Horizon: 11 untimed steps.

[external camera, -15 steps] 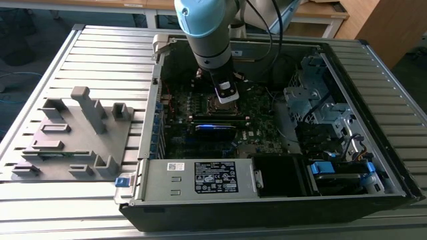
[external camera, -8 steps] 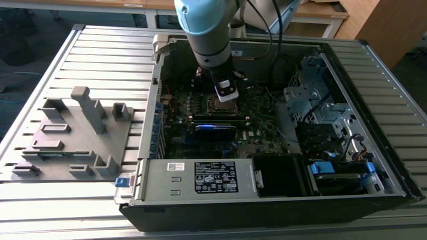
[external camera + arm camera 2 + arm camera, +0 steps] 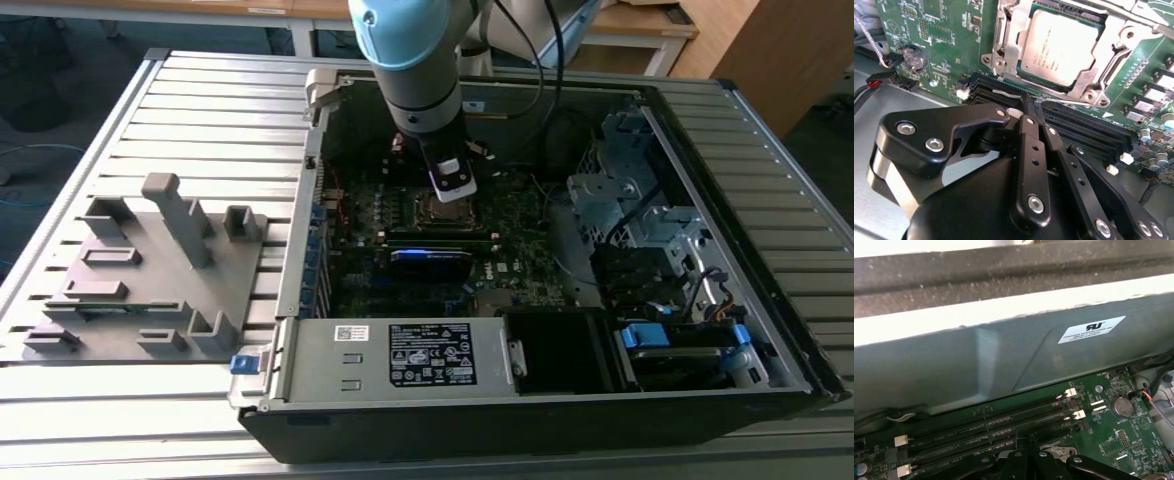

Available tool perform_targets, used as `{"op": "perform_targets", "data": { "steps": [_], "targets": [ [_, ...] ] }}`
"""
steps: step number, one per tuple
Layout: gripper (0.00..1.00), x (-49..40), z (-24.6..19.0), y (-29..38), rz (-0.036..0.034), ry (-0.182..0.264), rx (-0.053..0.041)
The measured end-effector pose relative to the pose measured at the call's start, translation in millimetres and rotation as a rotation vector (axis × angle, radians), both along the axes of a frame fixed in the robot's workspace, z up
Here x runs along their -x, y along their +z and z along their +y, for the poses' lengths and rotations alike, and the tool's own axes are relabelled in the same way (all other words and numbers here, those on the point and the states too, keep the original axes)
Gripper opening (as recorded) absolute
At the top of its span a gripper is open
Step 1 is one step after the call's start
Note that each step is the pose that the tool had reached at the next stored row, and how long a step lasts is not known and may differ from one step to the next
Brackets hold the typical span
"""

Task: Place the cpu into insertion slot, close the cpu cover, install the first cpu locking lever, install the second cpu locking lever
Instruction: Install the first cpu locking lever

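Observation:
In the second wrist view the cpu [image 3: 1061,47] lies flat in the insertion slot, dull grey face up. The silver cpu cover [image 3: 1013,47] is folded down around its edges. A thin wire locking lever [image 3: 1074,103] runs along the socket's side next to the memory slots. My gripper [image 3: 1033,102] has its black fingers shut, and the tips rest against that lever. In the exterior view the gripper [image 3: 454,192] hangs just over the insertion slot [image 3: 447,210] inside the open computer case. The finger bases [image 3: 1026,450] show in the first wrist view.
Long black memory slots [image 3: 1079,130] lie right beside the socket. A coin battery [image 3: 913,56] sits on the green board. The grey power supply box [image 3: 400,355] and the drive cage [image 3: 641,200] flank the board. A grey fixture plate [image 3: 147,270] stands at the exterior view's left.

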State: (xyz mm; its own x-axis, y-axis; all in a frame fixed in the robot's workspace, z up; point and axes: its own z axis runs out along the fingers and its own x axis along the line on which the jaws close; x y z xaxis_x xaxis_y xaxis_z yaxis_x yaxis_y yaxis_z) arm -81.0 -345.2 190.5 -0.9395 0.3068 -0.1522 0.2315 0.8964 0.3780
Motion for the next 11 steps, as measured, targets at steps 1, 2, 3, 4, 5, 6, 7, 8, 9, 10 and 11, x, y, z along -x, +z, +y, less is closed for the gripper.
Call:
{"op": "perform_targets", "data": {
  "steps": [1, 2, 3, 4, 5, 6, 7, 8, 9, 10, 11],
  "targets": [
    [0.10, 0.0, 0.0, 0.0, 0.0001, 0.000, 0.0001],
    [0.10, 0.0, 0.0, 0.0, 0.0002, 0.000, 0.0002],
    [0.10, 0.0, 0.0, -0.1, 0.0001, 0.000, 0.0001],
    [0.10, 0.0, 0.0, -0.1, 0.0001, 0.000, 0.0001],
    [0.10, 0.0, 0.0, -0.2, 0.0001, 0.000, 0.0001],
    [0.10, 0.0, 0.0, -0.5, -0.0001, 0.000, -0.0002],
    [0.10, 0.0, 0.1, -1.0, -0.0002, 0.000, -0.0003],
    [0.10, 0.0, 0.0, -1.6, -0.0001, 0.000, 0.0001],
    [0.10, 0.0, 0.0, -2.2, 0.0000, 0.000, 0.0005],
    [0.10, 0.0, 0.0, -3.0, 0.0001, 0.000, 0.0008],
    [0.10, 0.0, 0.0, -3.6, 0.0001, 0.000, 0.0010]
  ]
}}
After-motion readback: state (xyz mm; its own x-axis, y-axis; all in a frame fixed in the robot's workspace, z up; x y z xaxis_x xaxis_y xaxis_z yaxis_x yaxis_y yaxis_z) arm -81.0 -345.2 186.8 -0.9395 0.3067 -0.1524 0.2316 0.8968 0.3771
